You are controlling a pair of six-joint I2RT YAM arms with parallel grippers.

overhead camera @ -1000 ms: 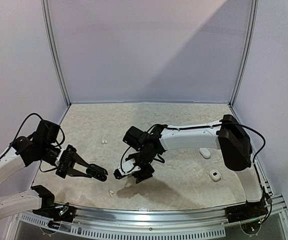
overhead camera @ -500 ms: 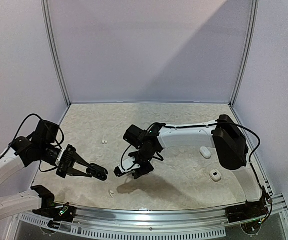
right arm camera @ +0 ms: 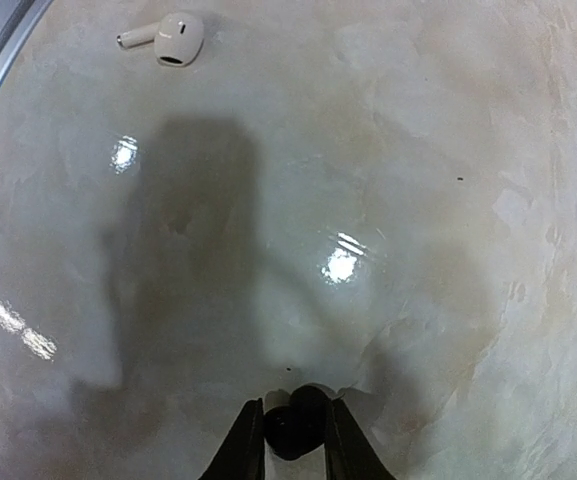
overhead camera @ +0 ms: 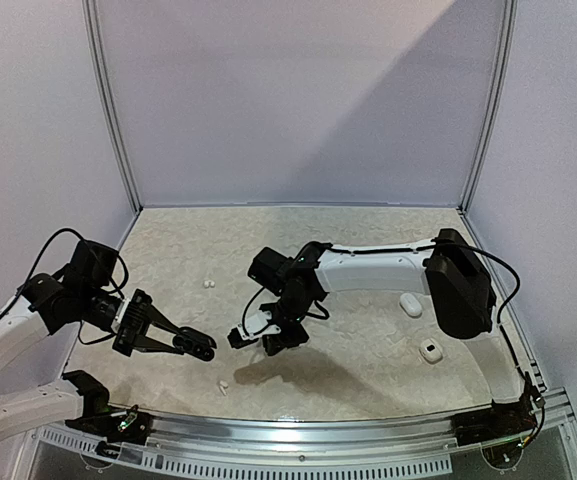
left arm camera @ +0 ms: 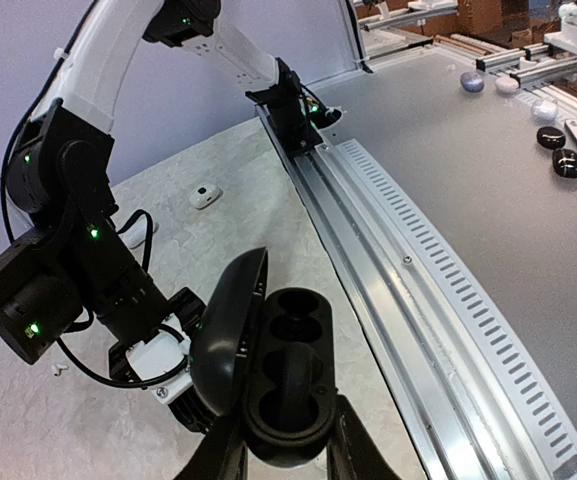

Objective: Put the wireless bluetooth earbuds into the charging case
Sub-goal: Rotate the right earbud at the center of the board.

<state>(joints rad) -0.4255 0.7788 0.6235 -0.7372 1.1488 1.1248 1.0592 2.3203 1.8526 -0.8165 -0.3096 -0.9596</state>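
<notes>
The top external camera is looking down from above and behind the robot. It is facing the back wall and taking in the whole marbled table from some way off.

The left wrist camera is sitting just behind the left gripper, very near the open black charging case clamped there. It is facing sideways across the table toward the right arm and along the front rail.

The right wrist camera is pointing straight down, close over the tabletop. The right gripper is pinching a black earbud at the bottom edge of its view. This view and the top view are sharing a white earbud near the front rail. The left wrist view and the top view are sharing the right arm and a white case.
</notes>
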